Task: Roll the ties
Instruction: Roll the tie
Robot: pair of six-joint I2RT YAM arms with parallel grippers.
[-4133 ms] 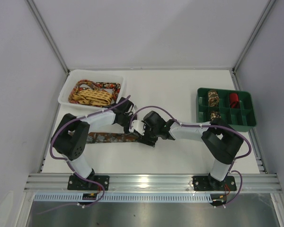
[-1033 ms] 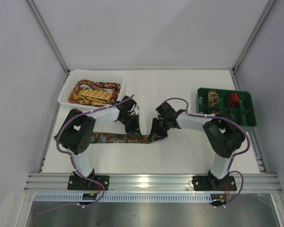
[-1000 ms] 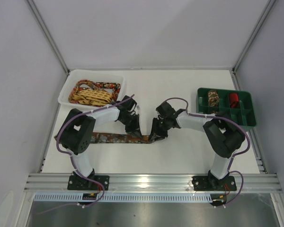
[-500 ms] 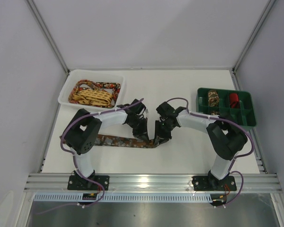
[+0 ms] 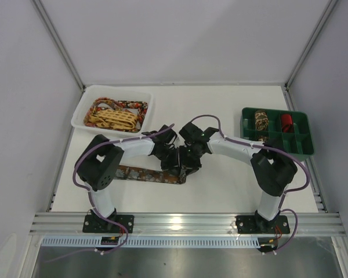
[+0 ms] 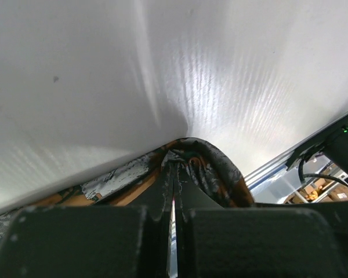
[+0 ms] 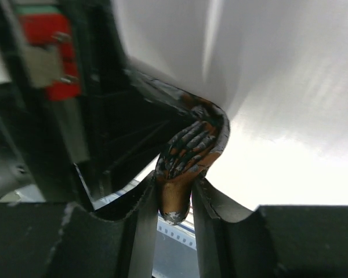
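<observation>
A dark brown and orange mottled tie [image 5: 145, 174] lies flat on the table, its right end curled up between my two grippers. My left gripper [image 5: 175, 164] is shut on the curled end, whose fabric [image 6: 211, 168] bulges past the fingertips in the left wrist view. My right gripper [image 5: 187, 165] is shut on the same fold; the tie [image 7: 188, 156] is pinched between its fingers [image 7: 142, 226] in the right wrist view. Yellow lattice and red-floral ties [image 5: 111, 117] lie piled in the white tray [image 5: 79, 111]. A mottled coil [image 5: 261, 120] and a red coil [image 5: 286, 121] sit in the green organizer [image 5: 301, 152].
The white tray stands at the back left and the green compartment organizer at the right. Both arms meet over the table's middle, wrists nearly touching. An aluminium rail [image 5: 185, 220] runs along the near edge.
Both grippers have moved closer together with the tie's right end, which has folded over on itself. The flat part of the tie is shorter.
</observation>
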